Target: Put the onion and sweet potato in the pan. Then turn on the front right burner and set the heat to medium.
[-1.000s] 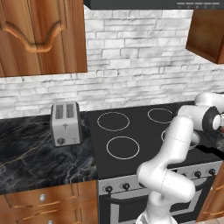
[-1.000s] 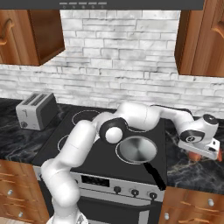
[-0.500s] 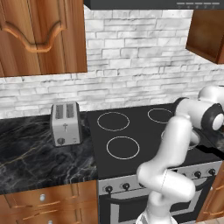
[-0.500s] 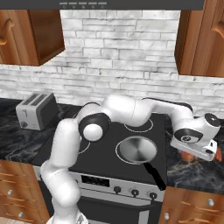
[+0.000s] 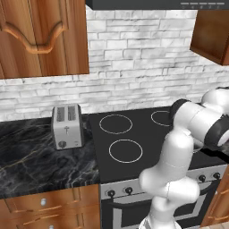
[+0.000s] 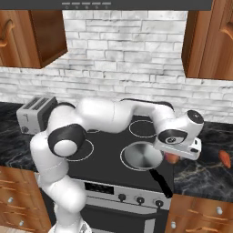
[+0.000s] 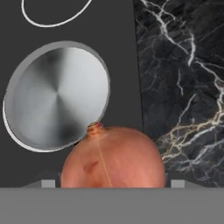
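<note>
Reddish-brown onion [image 7: 113, 158] sits large between the gripper [image 6: 175, 157] jaws, which stand wide around it and seem to hold it aloft beside the pan. Just past it the silver-grey pan [image 7: 57, 95] sits on the black glass cooktop [image 7: 118, 52] over the front right burner [image 7: 8, 129], its black handle [image 6: 160, 182] pointing toward the stove front. Farther right, on the dark marble counter [image 6: 205, 159], lies the orange sweet potato [image 6: 225, 158].

gripper [image 6: 175, 157] with onion [image 7: 113, 157], nearer pan [image 6: 142, 155]
</note>
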Controlling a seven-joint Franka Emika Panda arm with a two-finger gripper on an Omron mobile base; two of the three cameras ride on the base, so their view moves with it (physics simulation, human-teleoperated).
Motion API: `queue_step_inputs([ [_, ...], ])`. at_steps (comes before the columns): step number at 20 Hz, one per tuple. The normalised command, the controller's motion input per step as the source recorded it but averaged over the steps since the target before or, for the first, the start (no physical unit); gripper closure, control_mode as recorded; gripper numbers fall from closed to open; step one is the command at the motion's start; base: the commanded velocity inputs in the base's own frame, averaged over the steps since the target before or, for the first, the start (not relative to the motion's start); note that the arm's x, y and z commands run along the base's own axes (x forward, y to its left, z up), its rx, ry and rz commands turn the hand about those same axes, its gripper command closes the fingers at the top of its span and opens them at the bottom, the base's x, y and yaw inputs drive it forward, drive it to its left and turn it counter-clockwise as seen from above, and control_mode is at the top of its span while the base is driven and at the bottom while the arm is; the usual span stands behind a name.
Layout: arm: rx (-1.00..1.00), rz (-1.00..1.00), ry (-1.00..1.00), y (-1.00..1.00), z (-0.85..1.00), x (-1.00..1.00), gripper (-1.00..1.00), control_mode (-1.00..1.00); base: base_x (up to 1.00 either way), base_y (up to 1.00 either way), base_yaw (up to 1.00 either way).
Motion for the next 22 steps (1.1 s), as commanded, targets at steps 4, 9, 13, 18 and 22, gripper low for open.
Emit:
queue_step_inputs([
  [4, -0.04, 0.05, 0.00, 0.65, 0.29, 0.00, 1.00, -1.00, 0.00, 0.00, 0.00],
  [9, -0.03, 0.00, 0.02, 0.44, 0.13, 0.00, 1.00, -1.00, 0.00, 0.00, 0.00],
  [13, 0.00, 0.00, 0.02, 0.22, 0.03, -0.05, 1.00, -1.00, 0.00, 0.00, 0.00],
  [18, -0.08, -0.01, 0.06, 0.21, 0.00, 0.00, 1.00, -1.00, 0.00, 0.00, 0.00],
  [22, -0.10, -0.08, 0.20, 0.18, 0.00, 0.43, 1.00, -1.00, 0.00, 0.00, 0.00],
])
